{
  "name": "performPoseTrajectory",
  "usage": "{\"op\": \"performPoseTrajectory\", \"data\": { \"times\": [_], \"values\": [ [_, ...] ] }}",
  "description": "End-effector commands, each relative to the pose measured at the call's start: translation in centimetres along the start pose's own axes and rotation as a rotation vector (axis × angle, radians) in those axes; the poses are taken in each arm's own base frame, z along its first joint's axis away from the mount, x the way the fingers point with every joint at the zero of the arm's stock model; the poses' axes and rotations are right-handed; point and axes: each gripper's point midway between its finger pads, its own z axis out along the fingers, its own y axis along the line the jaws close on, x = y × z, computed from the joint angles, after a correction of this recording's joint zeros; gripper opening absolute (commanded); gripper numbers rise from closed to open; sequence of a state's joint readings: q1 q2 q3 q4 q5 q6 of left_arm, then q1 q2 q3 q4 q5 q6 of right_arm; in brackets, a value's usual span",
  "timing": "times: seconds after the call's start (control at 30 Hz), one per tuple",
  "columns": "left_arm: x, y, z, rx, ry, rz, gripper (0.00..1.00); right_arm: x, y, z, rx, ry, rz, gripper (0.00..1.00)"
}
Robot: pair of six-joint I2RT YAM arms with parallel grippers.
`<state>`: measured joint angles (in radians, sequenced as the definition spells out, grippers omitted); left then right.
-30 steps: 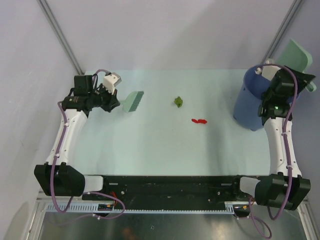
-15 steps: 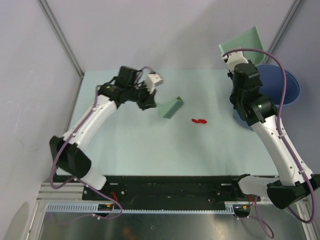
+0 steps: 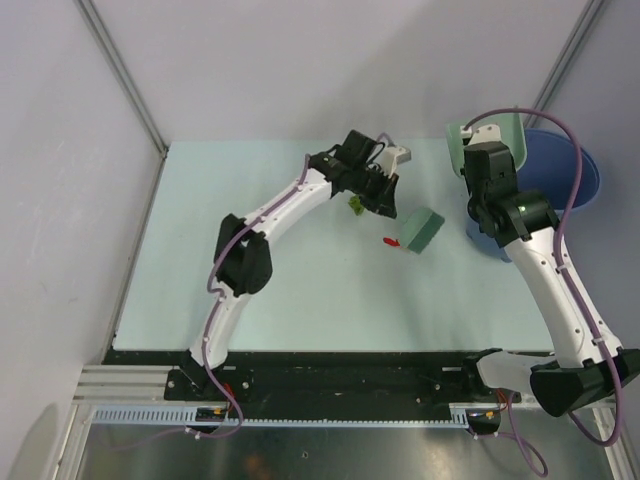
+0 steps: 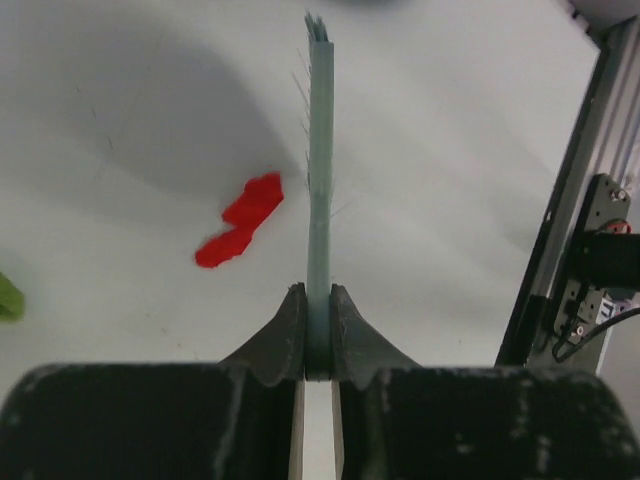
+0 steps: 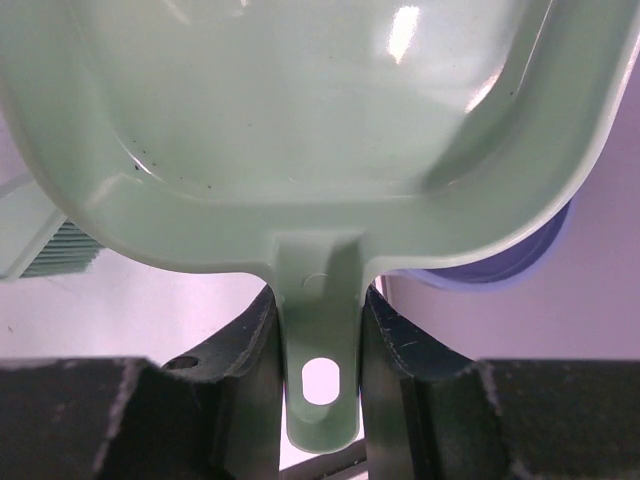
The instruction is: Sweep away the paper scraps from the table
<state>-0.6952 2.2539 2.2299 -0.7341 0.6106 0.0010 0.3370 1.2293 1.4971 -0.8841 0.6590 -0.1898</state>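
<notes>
My left gripper (image 3: 388, 203) is shut on the mint-green brush (image 3: 421, 232), whose head hovers over the table (image 3: 250, 270) just right of a red paper scrap (image 3: 391, 242). A green paper scrap (image 3: 354, 205) lies by the left wrist. In the left wrist view the brush (image 4: 320, 180) stands edge-on, with the red scrap (image 4: 240, 220) to its left and the green scrap (image 4: 8, 297) at the frame edge. My right gripper (image 3: 468, 152) is shut on the handle of the mint-green dustpan (image 5: 300, 120), held up in the air beside the bucket.
A tall blue round bucket (image 3: 560, 175) stands at the table's right rear and shows behind the dustpan (image 5: 500, 265). A black-and-metal rail (image 3: 330, 370) runs along the near edge. Grey walls and metal posts enclose the back.
My left arm swung the brush from the far left across to right of centre, past the green scrap to the red one. My right arm lowered the dustpan and brought it leftward.
</notes>
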Motion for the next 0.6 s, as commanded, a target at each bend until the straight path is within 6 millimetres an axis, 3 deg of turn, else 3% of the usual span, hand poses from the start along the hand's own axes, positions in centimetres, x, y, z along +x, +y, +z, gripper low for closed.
{"op": "performPoseTrajectory", "data": {
  "times": [0.0, 0.1, 0.23, 0.3, 0.33, 0.4, 0.43, 0.5, 0.53, 0.57],
  "values": [
    [0.5, 1.8, 1.0, 0.002, 0.009, -0.184, 0.00, 0.7, -0.5, -1.3, -0.006, 0.007, 0.084, 0.00],
    [2.0, 4.5, 0.6, -0.047, 0.026, -0.250, 0.00, 0.7, -0.3, -1.7, -0.018, 0.000, 0.089, 0.00],
    [3.4, 9.8, -2.6, -0.109, 0.010, -0.353, 0.00, 0.1, 1.0, -2.5, -0.021, -0.008, 0.058, 0.00],
    [5.1, 11.4, -3.9, -0.132, 0.026, -0.368, 0.00, -0.4, 1.6, -2.8, -0.021, -0.015, 0.045, 0.00],
    [7.3, 12.9, -4.8, -0.144, 0.051, -0.412, 0.00, -0.8, 2.6, -3.2, -0.037, -0.022, 0.019, 0.00],
    [8.3, 13.3, -6.9, -0.157, 0.052, -0.396, 0.00, -1.2, 3.0, -3.4, -0.025, -0.028, -0.003, 0.00],
    [11.0, 14.1, -7.8, -0.167, 0.083, -0.439, 0.00, -1.3, 3.4, -3.5, -0.029, -0.031, -0.013, 0.00],
    [11.6, 13.6, -10.2, -0.169, 0.071, -0.424, 0.00, -1.7, 4.5, -3.5, -0.037, -0.038, -0.042, 0.00],
    [14.3, 14.2, -11.2, -0.175, 0.098, -0.461, 0.00, -1.9, 4.8, -3.5, -0.039, -0.043, -0.042, 0.00],
    [14.3, 13.7, -12.7, -0.184, 0.080, -0.450, 0.00, -2.1, 5.5, -3.5, -0.051, -0.047, -0.053, 0.00]
  ]
}}
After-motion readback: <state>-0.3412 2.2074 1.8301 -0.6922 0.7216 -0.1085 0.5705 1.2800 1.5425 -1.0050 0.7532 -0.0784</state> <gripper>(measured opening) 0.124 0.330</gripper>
